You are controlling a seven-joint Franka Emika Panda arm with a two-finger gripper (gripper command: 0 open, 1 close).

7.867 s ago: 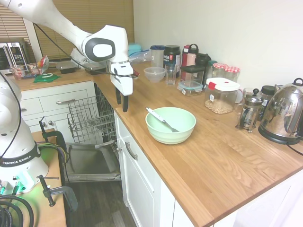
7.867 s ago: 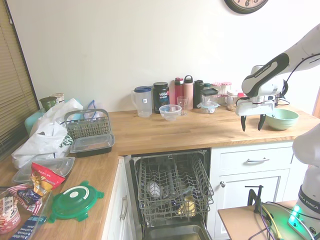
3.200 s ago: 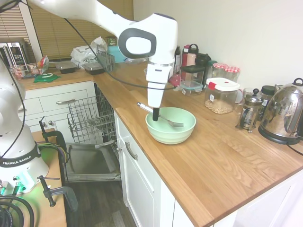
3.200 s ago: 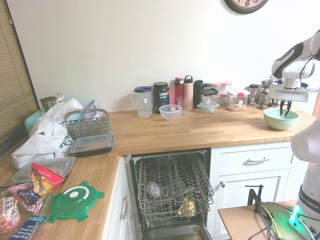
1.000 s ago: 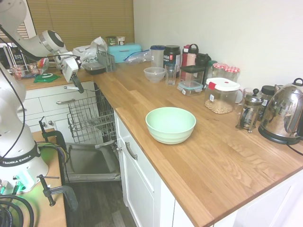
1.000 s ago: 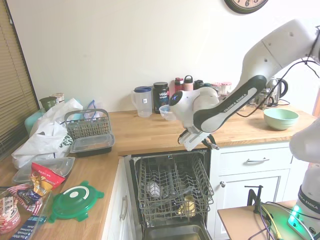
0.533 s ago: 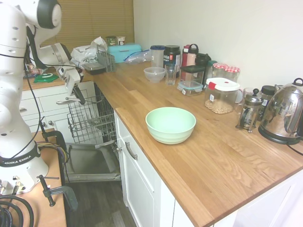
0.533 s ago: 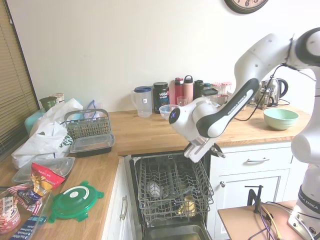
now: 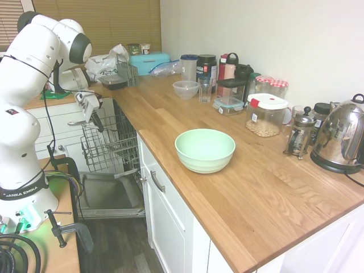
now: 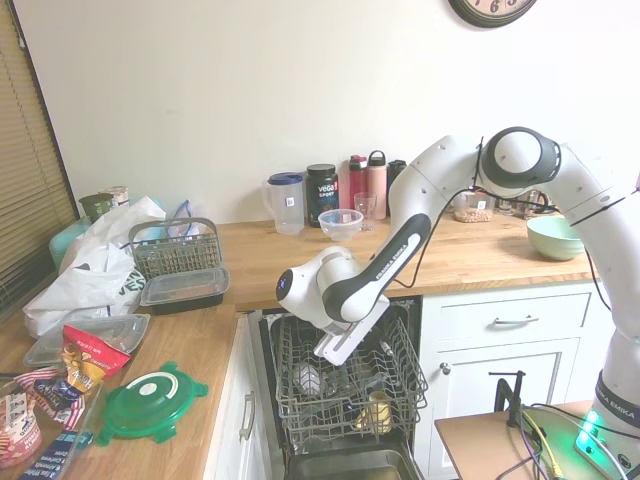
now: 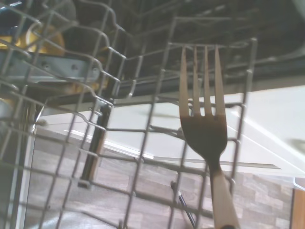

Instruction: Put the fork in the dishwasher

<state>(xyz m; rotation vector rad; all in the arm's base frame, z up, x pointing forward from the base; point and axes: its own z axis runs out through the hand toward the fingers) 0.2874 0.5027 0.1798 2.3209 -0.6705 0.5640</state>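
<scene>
Metal fork (image 11: 202, 125) in gripper (image 9: 95, 119), over dishwasher (image 10: 345, 375) rack

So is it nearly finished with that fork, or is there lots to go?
Nearly finished. The green bowl holds no fork, so pickup looks done. The fork shows in the wrist view right over the rack's wires, with the gripper low at the dishwasher. Left: let go so it rests in the rack.

Fork (image 11: 205, 129): grey metal head, pale handle. Dishwasher (image 10: 340, 385): grey wire rack, dark grey door. Cabinets (image 9: 165, 216) beside the dishwasher: white. Bowl (image 9: 205, 149): pale green. Countertop (image 9: 256, 187): light wood grain.
</scene>
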